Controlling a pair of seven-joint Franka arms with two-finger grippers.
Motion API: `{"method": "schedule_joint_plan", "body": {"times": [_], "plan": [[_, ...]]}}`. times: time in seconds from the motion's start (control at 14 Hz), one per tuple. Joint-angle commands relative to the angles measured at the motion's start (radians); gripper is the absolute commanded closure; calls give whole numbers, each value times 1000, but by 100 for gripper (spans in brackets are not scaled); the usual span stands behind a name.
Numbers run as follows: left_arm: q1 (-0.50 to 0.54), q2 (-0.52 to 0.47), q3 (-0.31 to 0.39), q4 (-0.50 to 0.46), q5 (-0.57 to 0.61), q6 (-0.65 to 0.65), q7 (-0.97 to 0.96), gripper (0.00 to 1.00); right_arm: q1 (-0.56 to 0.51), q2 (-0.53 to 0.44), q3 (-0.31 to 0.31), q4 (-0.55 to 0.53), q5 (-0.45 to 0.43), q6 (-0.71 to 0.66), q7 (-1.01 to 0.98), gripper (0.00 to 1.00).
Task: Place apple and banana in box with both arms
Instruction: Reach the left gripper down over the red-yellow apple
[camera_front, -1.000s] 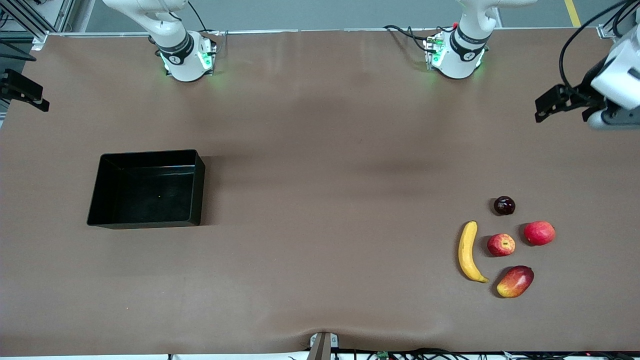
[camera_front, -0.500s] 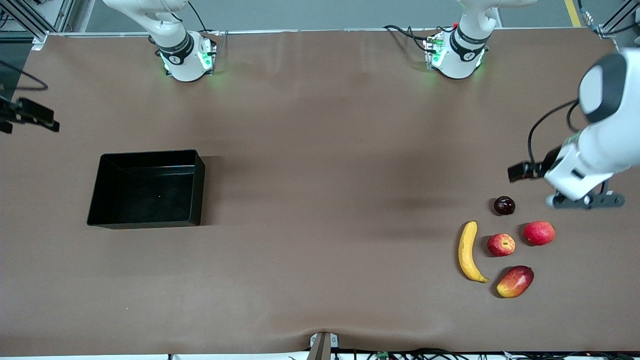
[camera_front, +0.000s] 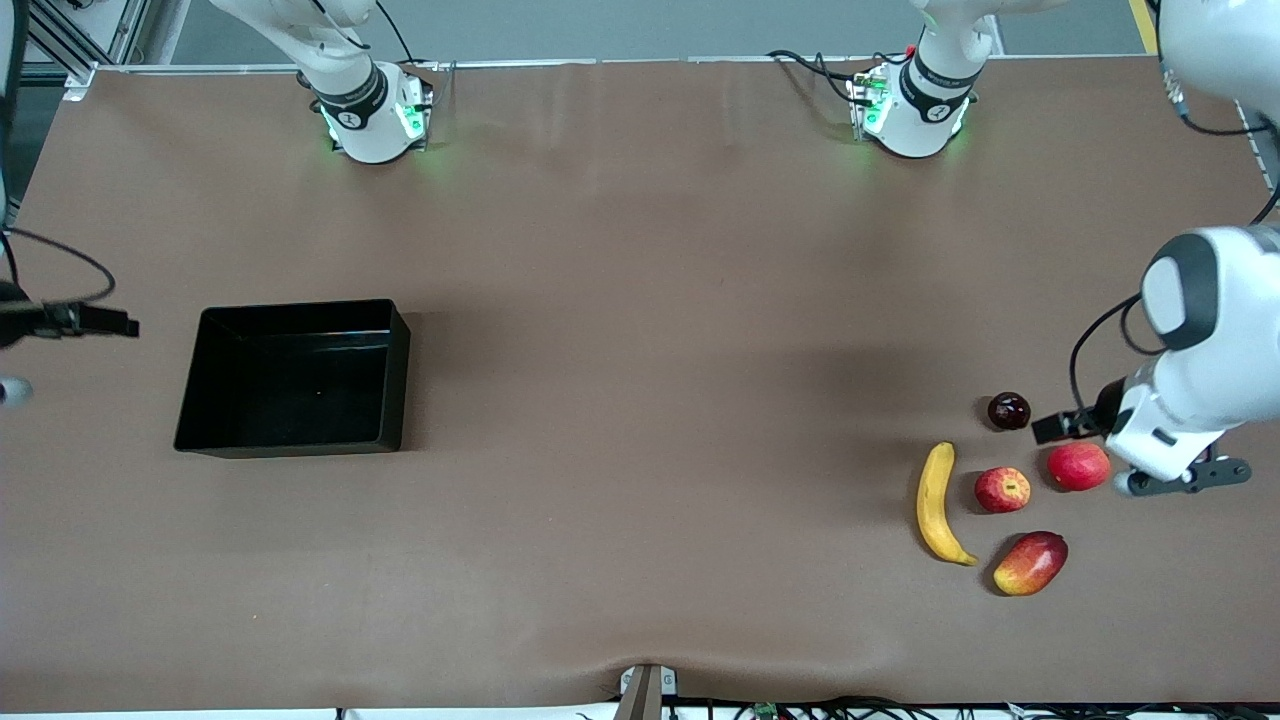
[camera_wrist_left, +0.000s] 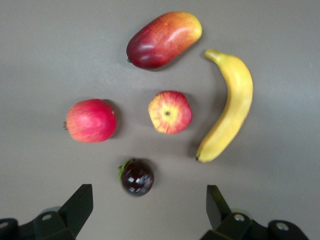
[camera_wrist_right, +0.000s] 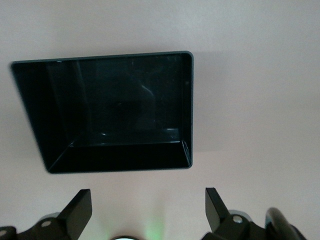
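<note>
Hovering wide open and empty, left tool (camera_wrist_left: 145, 210) over the fruit, right tool (camera_wrist_right: 145, 210) beside the box (camera_wrist_right: 107, 150).

On the brown worktop (camera_front: 640, 400), the empty black box (camera_front: 295, 378) sits toward the right arm's end; banana (camera_front: 937, 503), apple (camera_front: 1002, 489) and other fruit cluster toward the left arm's.

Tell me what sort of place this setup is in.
Probably a robotics lab or test cell. Two arms are bolted to a table covered in a brown mat, cables trail by the bases, and the only props are a black box and fruit such as a banana.
</note>
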Motion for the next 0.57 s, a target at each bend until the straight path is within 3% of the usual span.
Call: {"method": "schedule_joint_plan", "body": {"times": [0.0, 0.29, 0.5], "plan": [[-21, 66, -2, 16, 13, 59, -110, 0, -30, 39, 11, -81, 15, 103, -13, 0], [-12, 146, -2, 17, 20, 177, -109, 0, -100, 39, 12, -264, 16, 298, -96, 0], [-12, 197, -1, 17, 16, 224, -113, 0, -109, 68, 12, -335, 16, 424, -100, 0]]}}
